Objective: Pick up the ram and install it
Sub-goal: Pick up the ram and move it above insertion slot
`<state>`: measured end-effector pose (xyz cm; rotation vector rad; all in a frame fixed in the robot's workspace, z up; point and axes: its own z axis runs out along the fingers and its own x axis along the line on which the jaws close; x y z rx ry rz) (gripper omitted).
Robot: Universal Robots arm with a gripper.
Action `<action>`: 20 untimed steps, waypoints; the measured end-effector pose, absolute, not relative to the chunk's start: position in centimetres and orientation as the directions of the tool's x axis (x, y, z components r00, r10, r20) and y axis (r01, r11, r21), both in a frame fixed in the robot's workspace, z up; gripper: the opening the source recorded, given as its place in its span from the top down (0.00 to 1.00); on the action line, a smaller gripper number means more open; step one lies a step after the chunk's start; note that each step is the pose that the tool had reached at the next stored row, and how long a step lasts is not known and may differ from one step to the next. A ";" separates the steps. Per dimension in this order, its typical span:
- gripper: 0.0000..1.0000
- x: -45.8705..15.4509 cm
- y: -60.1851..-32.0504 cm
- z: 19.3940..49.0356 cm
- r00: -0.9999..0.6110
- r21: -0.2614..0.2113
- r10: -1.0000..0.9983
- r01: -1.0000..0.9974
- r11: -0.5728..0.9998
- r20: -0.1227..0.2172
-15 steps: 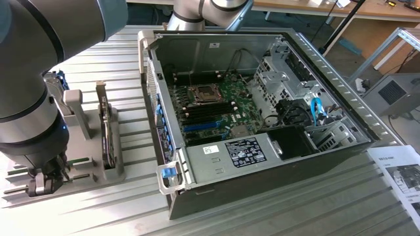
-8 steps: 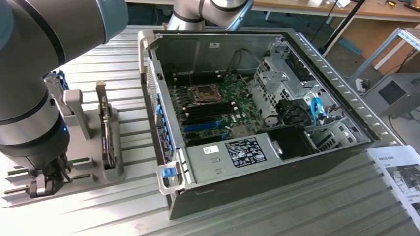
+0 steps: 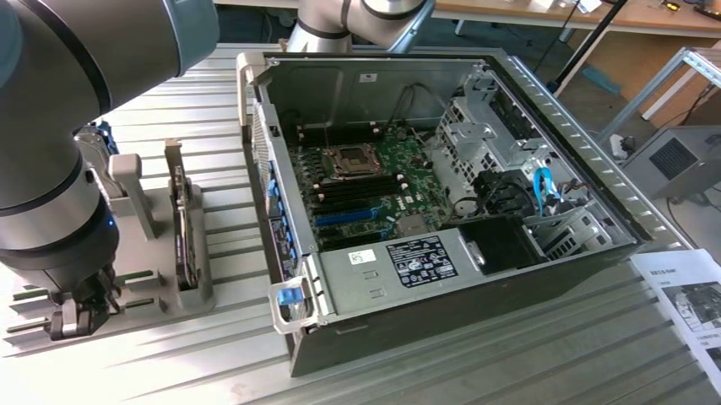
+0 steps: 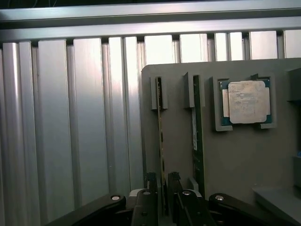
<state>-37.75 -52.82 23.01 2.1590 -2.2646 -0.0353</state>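
Observation:
The ram (image 4: 161, 127) is a thin green stick standing on edge in a slot of the grey holder plate (image 4: 178, 141). A second stick like it (image 4: 196, 136) stands in the neighbouring slot. My gripper (image 4: 162, 182) is low over the middle of the first stick, one finger on each side, with a slim gap showing, so it is open. In the exterior view the gripper (image 3: 77, 319) sits down at the holder (image 3: 147, 291), at that view's left of the open computer case (image 3: 270, 169). The motherboard's memory slots (image 3: 363, 189) lie inside the case.
A processor chip (image 4: 245, 102) rests in a pocket of the holder. An upright expansion card (image 3: 181, 224) stands in the holder between gripper and case. A printed sheet (image 3: 687, 295) lies at the exterior view's right. The table (image 3: 474, 354) is ribbed aluminium.

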 end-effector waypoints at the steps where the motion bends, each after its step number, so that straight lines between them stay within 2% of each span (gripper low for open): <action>1: 0.76 -37.8 -52.8 22.9 -0.048 0.025 -0.999 -0.999 0.048 -0.007; 20: 0.76 -38.1 -52.7 22.3 -0.048 0.025 -0.999 -0.999 0.048 -0.006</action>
